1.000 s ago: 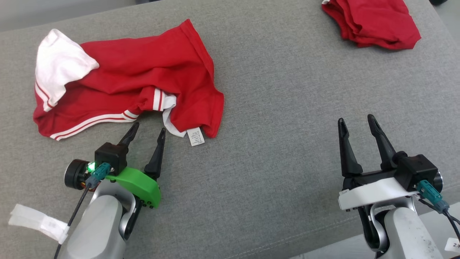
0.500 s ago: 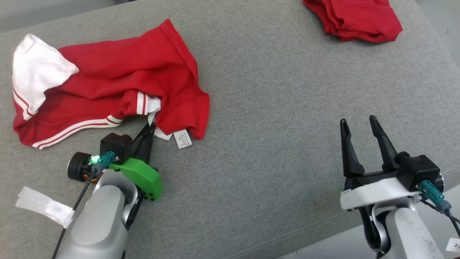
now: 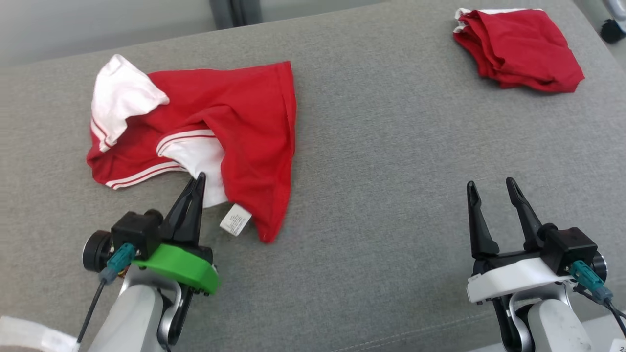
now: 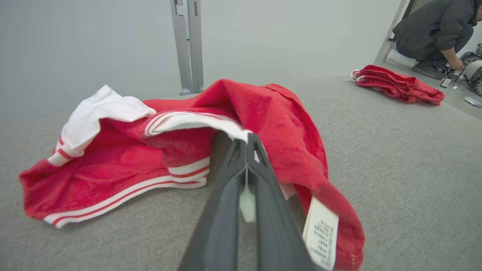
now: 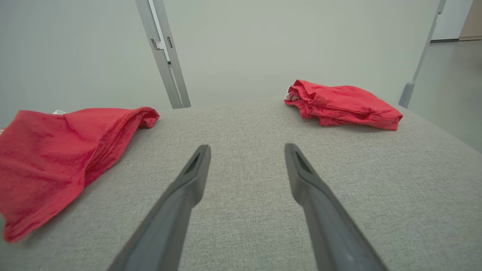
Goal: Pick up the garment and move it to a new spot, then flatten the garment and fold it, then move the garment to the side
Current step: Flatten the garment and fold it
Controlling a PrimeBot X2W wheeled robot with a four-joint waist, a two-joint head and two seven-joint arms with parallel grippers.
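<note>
Grey woven cloth covers the surface [image 3: 381,161], with a pale wall behind it. The garment [image 3: 254,112], red with white panels and striped trim, lies crumpled on the left half, well apart from a folded red pile [image 3: 518,49] at the far right corner.

From the head view, the left gripper [image 3: 199,177] has its fingers pressed together at the garment's near edge, where a white hem meets the red. The left wrist view [image 4: 246,138] makes the grip plain: a sliver of white cloth sits pinched between the two fingers, and the red cloth [image 4: 263,109] rises in a peak over the tips, lifted there while the rest lies on the surface. A label [image 4: 320,237] hangs from the near edge just right of the fingers. That view also takes in a grey post [image 4: 188,45] behind the surface and a person [image 4: 433,26] in a dark jacket crouching on the floor beyond the pile [image 4: 395,84].

The right gripper [image 3: 491,183] hovers at the near right, fingers spread and holding nothing. Its wrist view [image 5: 246,147] looks low across bare cloth, with the garment's red edge [image 5: 49,150] at the left and the pile [image 5: 339,101] ahead to the right.
</note>
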